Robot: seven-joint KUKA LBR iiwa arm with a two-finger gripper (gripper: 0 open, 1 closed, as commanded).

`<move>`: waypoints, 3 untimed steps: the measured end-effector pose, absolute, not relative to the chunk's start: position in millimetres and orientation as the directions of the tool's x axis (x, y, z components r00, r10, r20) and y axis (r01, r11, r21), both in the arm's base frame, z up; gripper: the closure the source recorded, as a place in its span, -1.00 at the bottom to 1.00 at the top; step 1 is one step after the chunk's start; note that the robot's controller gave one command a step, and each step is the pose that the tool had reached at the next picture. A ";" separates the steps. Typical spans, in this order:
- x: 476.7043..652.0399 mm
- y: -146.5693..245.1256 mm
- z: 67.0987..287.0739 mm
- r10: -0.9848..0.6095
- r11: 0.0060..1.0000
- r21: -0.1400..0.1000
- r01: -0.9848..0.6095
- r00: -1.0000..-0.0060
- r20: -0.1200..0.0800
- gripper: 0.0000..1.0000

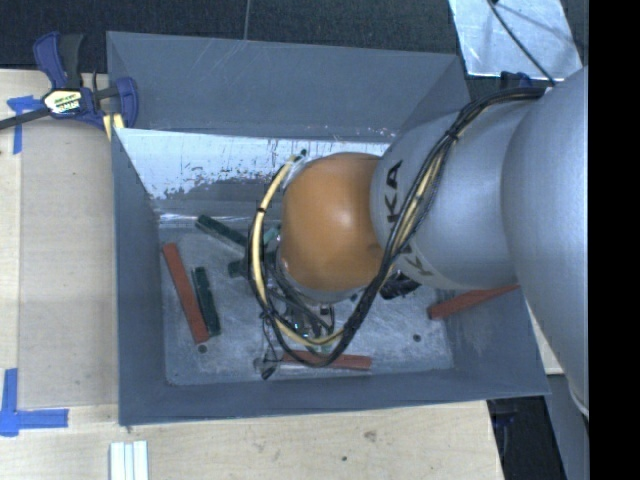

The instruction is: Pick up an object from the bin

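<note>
My gripper (pixel 297 315) hangs low over the middle of the bin floor, mostly hidden under the arm's orange dome and cables. A flat red-brown strip (pixel 336 362) lies just below it near the front wall. A dark green bar (pixel 223 231) sits to its upper left, partly under the dome. Further left, a long red-brown stick (pixel 185 292) and a shorter dark green stick (pixel 206 301) lie side by side. No thing can be seen in the gripper.
Another red-brown stick (pixel 470 301) leans at the right side of the bin, under the arm. The thick silver arm covers the bin's right part. The floor at the front left is bare.
</note>
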State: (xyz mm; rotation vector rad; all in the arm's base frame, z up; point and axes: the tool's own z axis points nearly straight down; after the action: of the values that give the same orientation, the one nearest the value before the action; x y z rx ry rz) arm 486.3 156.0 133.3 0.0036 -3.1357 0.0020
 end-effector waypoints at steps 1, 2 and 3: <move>499.2 118.3 66.5 -0.008 1.000 -0.002 -0.008 -1.000 0.004 -1.00; 582.6 62.0 108.1 0.030 1.000 -0.002 0.030 -0.999 -0.013 -1.00; 616.9 91.7 72.7 -0.134 0.991 0.001 -0.134 -0.991 -0.005 -1.00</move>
State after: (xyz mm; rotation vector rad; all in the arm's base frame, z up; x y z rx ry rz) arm 616.9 91.7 72.7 0.2114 -3.1390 -0.0013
